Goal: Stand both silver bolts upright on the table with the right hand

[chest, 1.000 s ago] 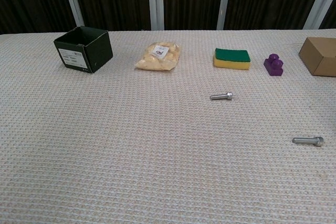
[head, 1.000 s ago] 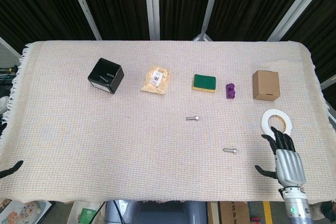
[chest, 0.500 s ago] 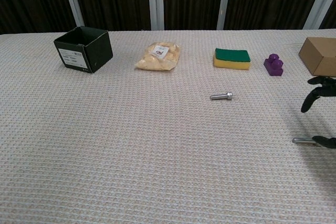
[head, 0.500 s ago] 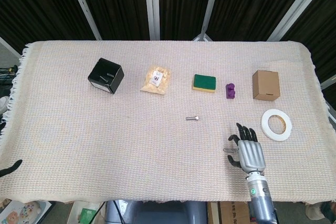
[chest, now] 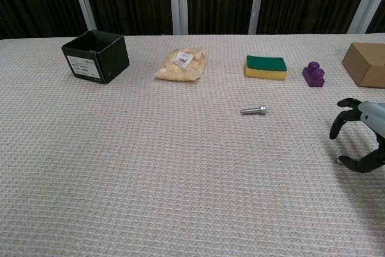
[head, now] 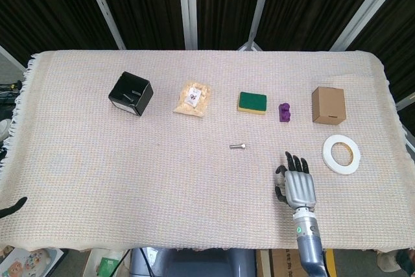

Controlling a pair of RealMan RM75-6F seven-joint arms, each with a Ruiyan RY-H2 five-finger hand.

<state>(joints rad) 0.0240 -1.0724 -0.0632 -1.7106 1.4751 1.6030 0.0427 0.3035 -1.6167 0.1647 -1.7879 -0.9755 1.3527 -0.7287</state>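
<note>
Silver bolts: one (head: 238, 146) lay flat; we had brought our right hand (head: 296, 185), fingers apart and empty, over the other.

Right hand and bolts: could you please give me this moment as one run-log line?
right hand: over near bolt, fingers apart | far bolt: lying flat | upright: none seen

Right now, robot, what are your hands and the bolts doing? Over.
Right hand over the near bolt, fingers apart, empty. Far bolt lying flat. Left hand at table edge. Nothing blocking.
</note>
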